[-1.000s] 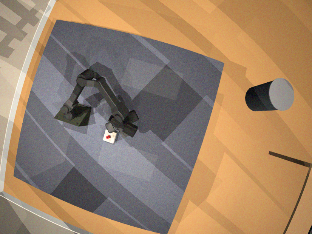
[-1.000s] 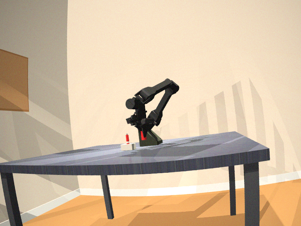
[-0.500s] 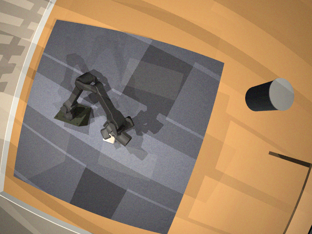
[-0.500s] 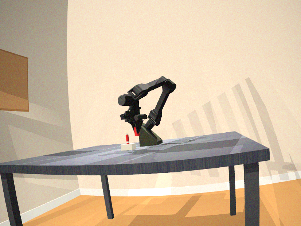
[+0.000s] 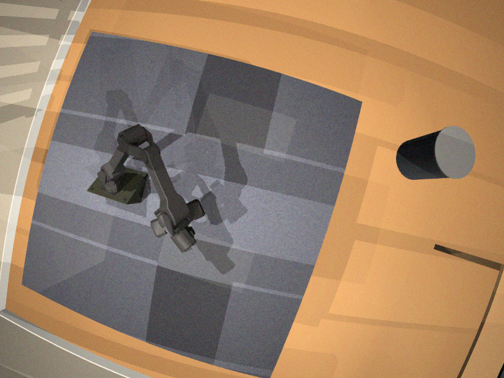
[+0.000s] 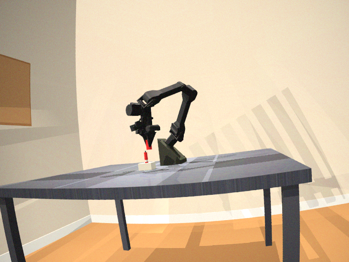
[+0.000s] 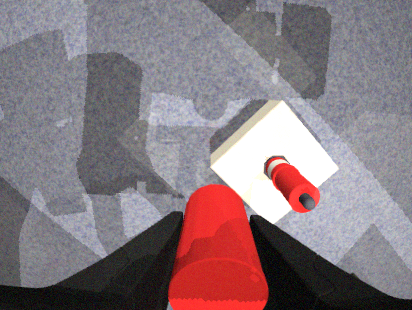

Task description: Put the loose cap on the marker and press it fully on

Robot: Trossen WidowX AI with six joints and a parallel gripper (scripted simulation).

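The red cap [image 6: 148,146] [image 7: 218,240] is held upright between the fingers of my gripper [image 6: 149,143] [image 7: 216,223], which is shut on it. The cap is in the air, a little higher than the marker's dark tip. The red marker [image 6: 145,156] [image 7: 291,185] stands upright in the cream holder block [image 6: 146,166] [image 7: 280,127]. In the wrist view the marker is to the right of the cap and beyond it, not under it. In the top view the arm hides the cap, the marker and the block.
The arm's dark green base [image 5: 132,185] [image 6: 170,156] stands on the table [image 5: 260,325] [image 6: 239,180], close to the holder block. A dark cylinder with a grey top [image 5: 453,152] stands on the floor off the table's right side.
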